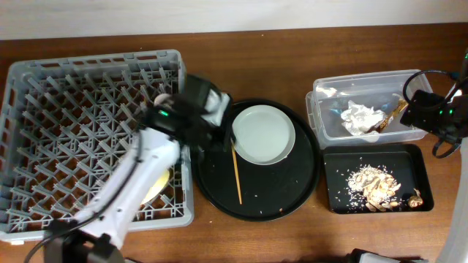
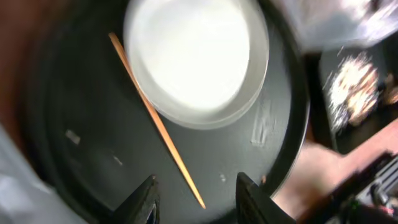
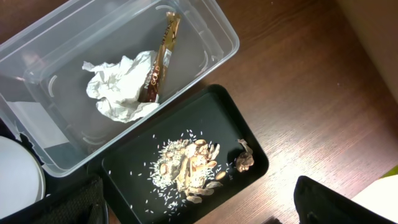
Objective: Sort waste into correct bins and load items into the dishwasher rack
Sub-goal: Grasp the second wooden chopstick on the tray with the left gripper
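Note:
The pale round plate sits on the large round black tray; it also shows in the left wrist view. My left gripper is open and empty above the tray's left part, over a chopstick tip. In the overhead view it is at the tray's left edge. The tissue and gold-brown wrapper lie in the clear tub. The food scraps with rice lie in the shallow black tray. My right gripper is open by the tub's right end. A yellow bowl lies in the grey rack. The blue cup is out of view.
A wooden chopstick lies on the round black tray, just left of the plate. My left arm stretches over the rack's right side. A small pinkish shape shows in the rack beside the arm. Bare wooden table lies right of the bins.

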### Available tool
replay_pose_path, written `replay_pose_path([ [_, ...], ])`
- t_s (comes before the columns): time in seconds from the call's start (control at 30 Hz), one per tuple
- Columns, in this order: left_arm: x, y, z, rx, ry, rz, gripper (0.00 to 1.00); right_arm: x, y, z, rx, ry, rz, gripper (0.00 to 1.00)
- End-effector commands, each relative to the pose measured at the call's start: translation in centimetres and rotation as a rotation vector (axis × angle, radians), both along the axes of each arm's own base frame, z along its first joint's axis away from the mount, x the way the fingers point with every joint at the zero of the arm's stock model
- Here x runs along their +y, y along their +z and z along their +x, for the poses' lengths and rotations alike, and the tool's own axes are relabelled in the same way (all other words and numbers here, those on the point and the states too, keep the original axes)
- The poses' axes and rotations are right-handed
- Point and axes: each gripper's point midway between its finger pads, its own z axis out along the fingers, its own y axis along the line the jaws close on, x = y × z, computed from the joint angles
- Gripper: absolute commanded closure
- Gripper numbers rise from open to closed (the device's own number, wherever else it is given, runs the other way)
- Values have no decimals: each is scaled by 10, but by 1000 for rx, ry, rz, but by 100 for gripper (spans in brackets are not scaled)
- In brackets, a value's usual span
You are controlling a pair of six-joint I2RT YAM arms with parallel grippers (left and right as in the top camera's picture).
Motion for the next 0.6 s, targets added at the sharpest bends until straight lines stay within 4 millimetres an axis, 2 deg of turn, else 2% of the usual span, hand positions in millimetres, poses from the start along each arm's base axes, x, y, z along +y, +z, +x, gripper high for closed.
replay_pose_path([
  [0.0,-6,-66,-42,105,185,211,62,-5,1,-2,-1,-27,-12,1],
  [0.1,-19,-87,-55,45,249,264,62,-5,1,-2,-2,-27,-13,1],
  [0.23,-18,-106,-60,-66,366,319,64,-5,1,-2,-1,-27,-13,1],
  [0.4,-23,-122,-55,-95,404,280,67,-5,1,-2,-1,-27,-13,1],
  [0.57,-25,-147,-53,-75,399,315,70,-5,1,-2,-1,-27,-13,1],
])
